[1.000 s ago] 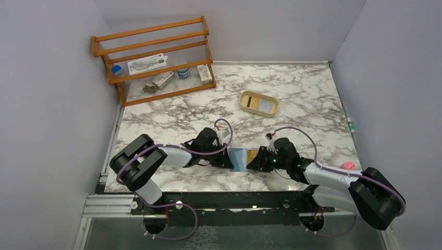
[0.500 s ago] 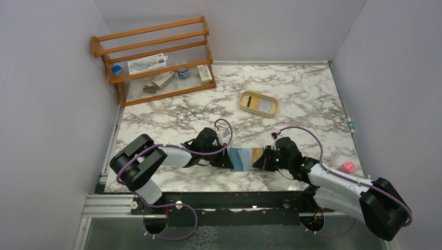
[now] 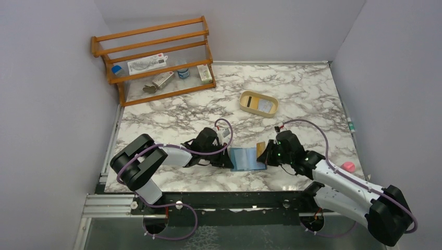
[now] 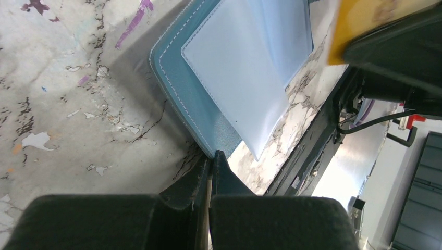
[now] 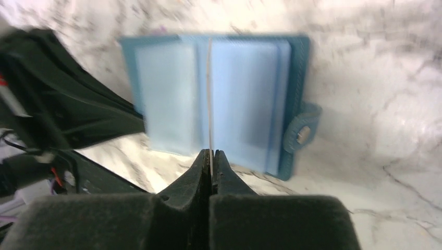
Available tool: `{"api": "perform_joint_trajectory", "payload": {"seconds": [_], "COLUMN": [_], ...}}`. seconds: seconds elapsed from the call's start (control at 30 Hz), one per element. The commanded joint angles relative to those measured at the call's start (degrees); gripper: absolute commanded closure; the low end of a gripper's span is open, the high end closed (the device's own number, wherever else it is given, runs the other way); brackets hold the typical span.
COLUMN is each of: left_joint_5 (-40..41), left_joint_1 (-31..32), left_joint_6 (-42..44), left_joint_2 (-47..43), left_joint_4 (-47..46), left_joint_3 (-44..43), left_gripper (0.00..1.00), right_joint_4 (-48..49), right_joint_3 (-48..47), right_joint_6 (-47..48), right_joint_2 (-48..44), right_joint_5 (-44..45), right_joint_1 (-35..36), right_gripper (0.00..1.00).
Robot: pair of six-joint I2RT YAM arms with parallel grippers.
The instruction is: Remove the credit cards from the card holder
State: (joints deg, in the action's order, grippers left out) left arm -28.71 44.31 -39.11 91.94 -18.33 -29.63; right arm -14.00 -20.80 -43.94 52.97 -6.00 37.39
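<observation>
The teal-blue card holder (image 3: 245, 159) lies open near the table's front edge, with pale clear sleeves showing inside. It also shows in the left wrist view (image 4: 180, 83) and the right wrist view (image 5: 298, 73), snap tab at its right. My left gripper (image 3: 228, 159) is shut on the holder's left edge (image 4: 212, 156). My right gripper (image 3: 267, 152) is shut on a gold-yellow credit card (image 3: 259, 149), held free above the holder. The card shows yellow in the left wrist view (image 4: 359, 21) and edge-on in the right wrist view (image 5: 210, 94).
A tan rounded tray (image 3: 245, 105) at centre back holds two cards. A wooden rack (image 3: 156, 57) with small items stands at the back left. A pink object (image 3: 347, 166) lies at the right edge. The table's front edge runs just below both grippers.
My right gripper has pulled the yellow card right and away, out of the holder, and turned. The holder's right half is now uncovered. The left gripper has not moved.
</observation>
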Motion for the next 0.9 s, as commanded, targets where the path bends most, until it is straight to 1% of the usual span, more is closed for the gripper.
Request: {"api": "perform_joint_trajectory", "payload": {"seconds": [0.0,0.17,0.23,0.27,0.33,0.4,0.43,0.57,0.87], "left_joint_5": [11.04,10.96,10.91,10.87,10.72,10.40,10.35,11.04,11.77], "left_joint_1": [-0.55,-0.55,-0.55,-0.55,-0.55,-0.50,-0.54,-0.52,-0.53], "left_joint_6": [5.54,5.37,5.32,5.28,4.99,4.63,4.50,4.89,5.48], "left_joint_2": [3.00,2.15,1.67,1.40,1.04,0.69,0.49,-0.45,-0.50], "left_joint_4": [11.08,11.00,10.98,10.98,10.74,10.15,9.82,10.52,11.07], "left_joint_3": [2.57,2.61,2.73,2.83,2.99,3.29,3.34,2.66,0.70], "left_gripper": [1.00,1.00,1.00,1.00,1.00,1.00,1.00,1.00,1.00], "right_joint_4": [-3.79,-0.82,1.83,3.19,5.73,9.12,10.71,12.10,11.77], "right_joint_3": [-9.10,-17.43,-20.40,-21.86,-25.34,-28.22,-29.70,-38.41,-53.68], "right_joint_6": [3.73,7.74,8.64,8.70,8.51,7.84,7.71,8.02,5.62], "right_joint_2": [-0.09,7.76,12.31,15.08,21.95,28.80,31.83,42.86,56.17], "right_joint_5": [4.36,3.62,0.40,-1.81,-6.54,-11.21,-11.94,-14.86,-20.00], "right_joint_1": [-0.63,-3.10,-7.08,-10.34,-15.08,-18.27,-19.13,-20.67,-22.93], "right_gripper": [1.00,1.00,0.99,0.99,1.00,0.99,0.99,0.99,0.99]}}
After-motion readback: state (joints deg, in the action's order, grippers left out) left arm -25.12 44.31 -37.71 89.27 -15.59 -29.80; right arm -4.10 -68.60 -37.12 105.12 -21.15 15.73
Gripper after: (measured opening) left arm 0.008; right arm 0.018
